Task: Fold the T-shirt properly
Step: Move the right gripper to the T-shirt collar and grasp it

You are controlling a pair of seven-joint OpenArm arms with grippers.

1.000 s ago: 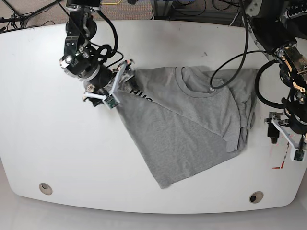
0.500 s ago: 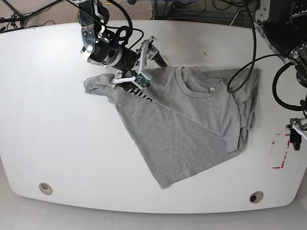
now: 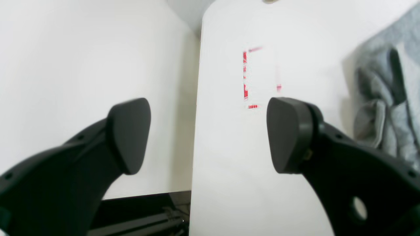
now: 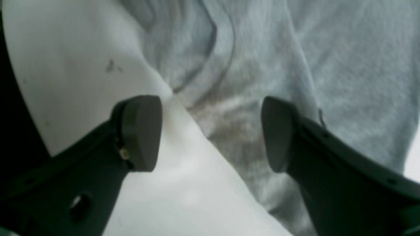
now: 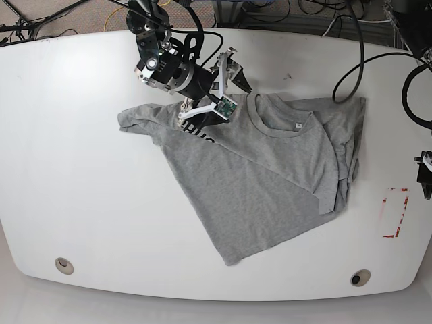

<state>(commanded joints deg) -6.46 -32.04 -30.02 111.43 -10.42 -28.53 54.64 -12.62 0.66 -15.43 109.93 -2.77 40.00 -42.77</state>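
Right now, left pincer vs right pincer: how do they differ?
The right pincer hangs over the T-shirt, near its collar; the left pincer is over bare table, by red tape marks, the shirt off to one side. The right arm reaches in; the left sits at the table edge. Both are open and hold nothing.

R arm reaches in from top of base view, wrist angled down and toward centre; right gripper [image 4: 210,131] has jaws spread wide, nothing between the pads [image 4: 141,131]. L arm is mostly out of frame at base view's right edge, only a bit of wrist showing; left gripper [image 3: 206,134] also has jaws wide apart, holding nothing, black fingertips [image 3: 288,131] pointing forward.
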